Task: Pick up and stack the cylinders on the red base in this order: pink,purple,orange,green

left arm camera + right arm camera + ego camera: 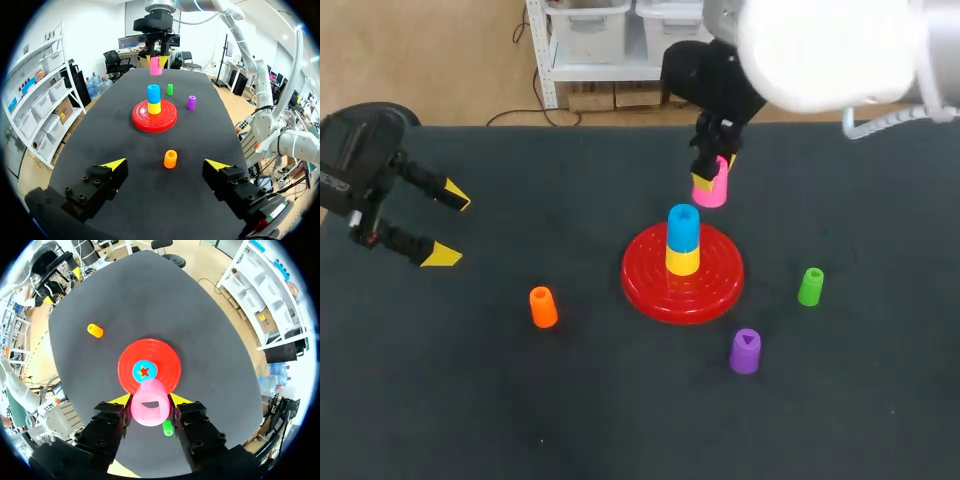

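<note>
My right gripper (713,168) is shut on the pink cylinder (711,187), held in the air just behind the red base (650,285). In the right wrist view the pink cylinder (150,402) fills the gap between the fingers, with the red base (167,365) below and ahead. A blue cylinder (683,226) sits on a yellow one (682,258) on the base's post. The orange cylinder (543,306) stands left of the base, the purple one (745,350) in front right, the green one (810,286) to the right. My left gripper (447,224) is open at the table's left, empty.
From the left wrist, the orange cylinder (170,158) lies ahead of the open fingers, with the base (142,120), purple (191,102) and green (170,89) cylinders farther on. The table (470,400) is black cloth.
</note>
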Motion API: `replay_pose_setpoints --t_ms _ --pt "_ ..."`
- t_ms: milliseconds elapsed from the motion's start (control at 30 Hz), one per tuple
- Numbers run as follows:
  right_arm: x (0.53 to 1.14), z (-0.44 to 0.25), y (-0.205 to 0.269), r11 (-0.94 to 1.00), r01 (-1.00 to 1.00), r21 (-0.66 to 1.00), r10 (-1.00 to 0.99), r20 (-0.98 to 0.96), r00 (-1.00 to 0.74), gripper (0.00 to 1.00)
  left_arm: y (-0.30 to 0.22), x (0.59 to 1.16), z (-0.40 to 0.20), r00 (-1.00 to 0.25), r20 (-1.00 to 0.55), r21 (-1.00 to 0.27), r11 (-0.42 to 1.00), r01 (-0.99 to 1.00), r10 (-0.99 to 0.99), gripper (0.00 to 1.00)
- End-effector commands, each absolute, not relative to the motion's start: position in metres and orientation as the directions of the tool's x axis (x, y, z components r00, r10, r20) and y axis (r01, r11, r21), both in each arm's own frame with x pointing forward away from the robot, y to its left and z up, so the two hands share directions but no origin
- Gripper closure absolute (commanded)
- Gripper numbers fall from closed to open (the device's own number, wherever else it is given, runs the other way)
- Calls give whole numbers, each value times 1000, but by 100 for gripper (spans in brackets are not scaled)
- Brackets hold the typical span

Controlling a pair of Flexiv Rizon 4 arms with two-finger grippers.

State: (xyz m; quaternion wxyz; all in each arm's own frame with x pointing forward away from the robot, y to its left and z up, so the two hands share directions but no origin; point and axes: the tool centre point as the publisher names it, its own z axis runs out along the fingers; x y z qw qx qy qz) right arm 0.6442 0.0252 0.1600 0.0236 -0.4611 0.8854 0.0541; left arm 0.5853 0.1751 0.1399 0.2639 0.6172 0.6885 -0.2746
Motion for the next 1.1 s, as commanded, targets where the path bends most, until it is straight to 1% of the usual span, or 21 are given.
replay_pose_setpoints --t_ms 33,333,600,1100 --pt "652 154 29 573 -816 84 -813 -75 -578 100 176 586 140 -97 -704 -51 86 995 704 0" --pt "654 153 35 567 -818 98 -810 -113 -575 100 176 586 140 -97 -704 -51 86 995 704 0" --pt "647 146 46 540 -837 86 -834 -80 -546 100 176 586 140 -97 -704 -51 86 995 704 0" --pt "643 134 56 534 -841 87 -838 -80 -541 100 176 586 140 -97 -704 -51 86 995 704 0"
